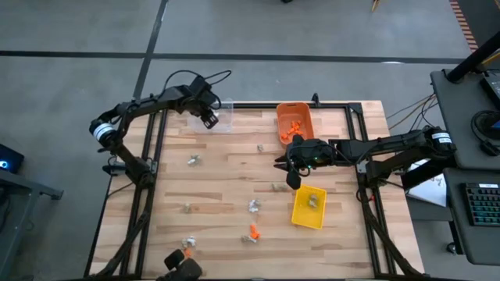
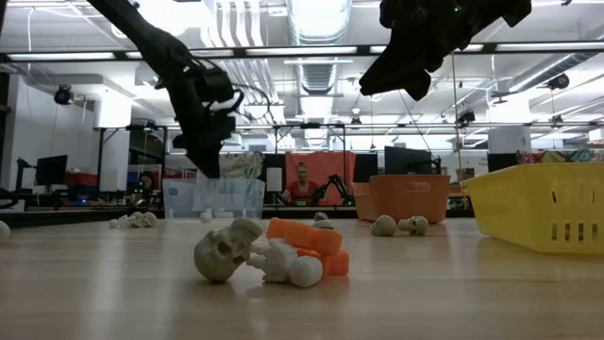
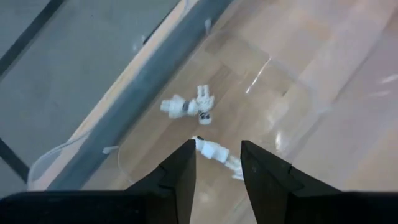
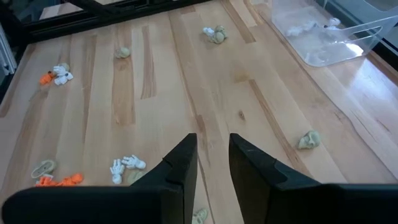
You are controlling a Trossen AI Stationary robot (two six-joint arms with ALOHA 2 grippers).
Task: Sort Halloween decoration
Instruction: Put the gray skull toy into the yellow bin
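The decoration is a scatter of tiny trinkets on the wooden table: a tan skull (image 2: 226, 250), an orange piece (image 2: 307, 241) and a white piece (image 2: 293, 269) lie together near the front edge. Others lie apart (image 1: 193, 160) (image 1: 254, 205) (image 4: 309, 140). My left gripper (image 3: 217, 165) is open above the clear bin (image 1: 220, 117), where three white skeleton trinkets (image 3: 186, 104) (image 3: 217, 152) rest on the floor. My right gripper (image 1: 293, 168) hovers open and empty between the orange bin (image 1: 294, 123) and the yellow bin (image 1: 309, 207).
The orange bin holds orange pieces at the far edge. The yellow bin (image 2: 543, 203), right of centre, holds a pale trinket (image 1: 314, 200). A black frame (image 1: 355, 148) rims the table. Bare wood lies in the middle (image 4: 205, 93). A person (image 2: 302, 179) sits in the room beyond.
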